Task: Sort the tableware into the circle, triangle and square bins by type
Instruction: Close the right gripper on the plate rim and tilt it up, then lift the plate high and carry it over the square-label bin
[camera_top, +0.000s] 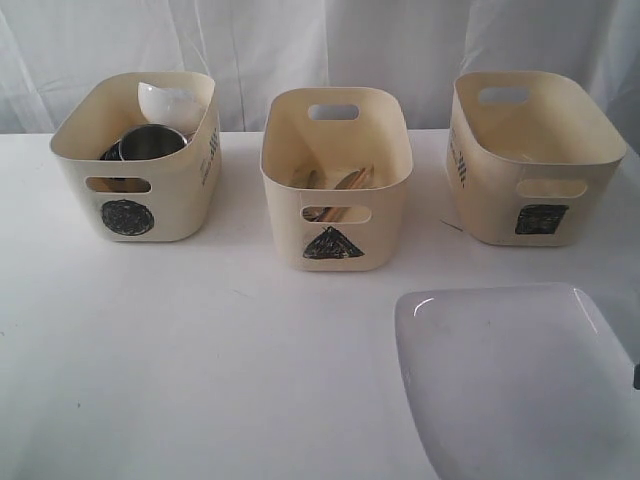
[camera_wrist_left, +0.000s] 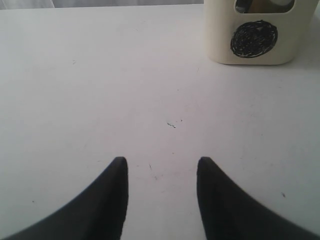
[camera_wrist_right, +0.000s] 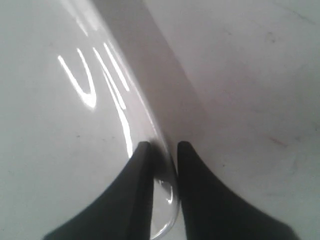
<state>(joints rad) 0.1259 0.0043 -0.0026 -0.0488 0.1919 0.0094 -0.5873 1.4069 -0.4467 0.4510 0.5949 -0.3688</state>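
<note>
A large white squarish plate (camera_top: 510, 380) lies at the front right of the table. In the right wrist view its glossy rim (camera_wrist_right: 167, 190) sits between the two dark fingers of my right gripper (camera_wrist_right: 164, 145), which is closing on it. Only a dark sliver of that gripper (camera_top: 636, 375) shows at the exterior view's right edge. My left gripper (camera_wrist_left: 162, 160) hangs open over bare table, short of the circle bin (camera_wrist_left: 250, 45). The circle bin (camera_top: 135, 190) holds a steel mug (camera_top: 152, 142) and a small white bowl (camera_top: 170, 100). The triangle bin (camera_top: 335, 215) holds cutlery and chopsticks (camera_top: 340, 182).
The square bin (camera_top: 530, 170) stands at the back right, behind the plate; its inside looks empty. All three cream bins stand in a row along the table's back. A white curtain hangs behind them.
</note>
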